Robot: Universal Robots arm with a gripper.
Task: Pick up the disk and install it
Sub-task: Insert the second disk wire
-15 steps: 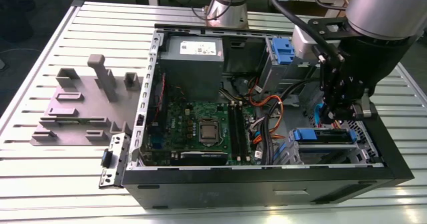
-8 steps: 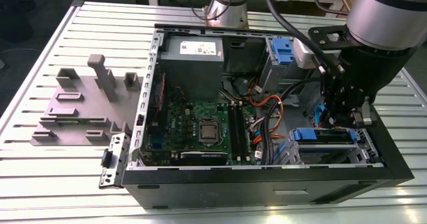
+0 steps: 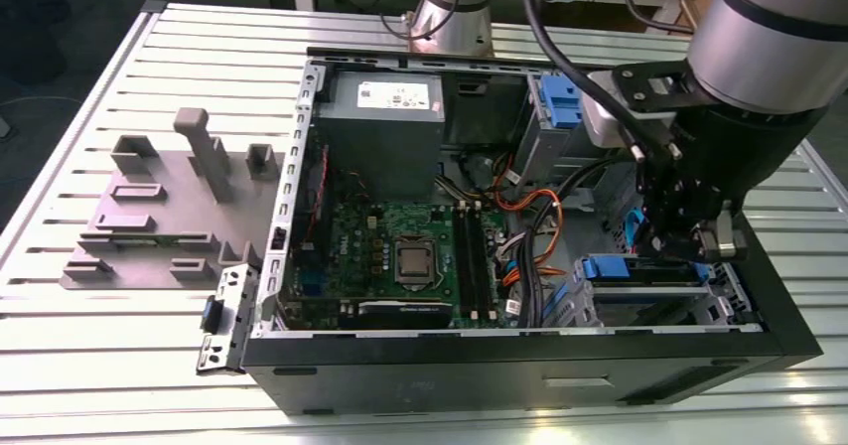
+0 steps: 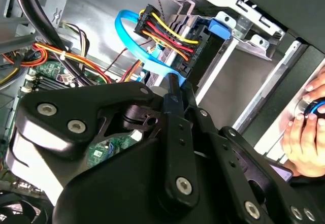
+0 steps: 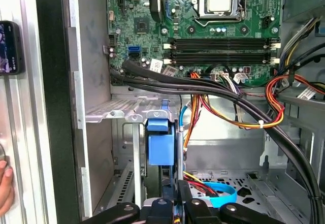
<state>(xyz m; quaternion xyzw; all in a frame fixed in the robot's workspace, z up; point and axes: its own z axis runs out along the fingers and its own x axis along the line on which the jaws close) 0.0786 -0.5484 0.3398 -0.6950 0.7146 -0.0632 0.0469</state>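
Disk (image 3: 626, 267) sits in the drive cage (image 3: 649, 306) at the case's corner on the exterior view's right, blue rail end facing up. My gripper (image 3: 702, 249) is right at it; in the first wrist view the fingertips (image 5: 179, 193) look nearly closed, but I can't tell whether they pinch the blue tab (image 5: 161, 145). I'd judge the drive rigid, fairly heavy and shock-sensitive, so hold it by the rails. Count: one disk, one bare blue clip (image 3: 557, 102), one motherboard (image 3: 397, 256), two hands (image 4: 304, 132).

Open computer case (image 3: 530, 366) on slatted table (image 3: 79, 385) — claw (image 3: 709, 246) inside, above drive bay (image 3: 649, 301).
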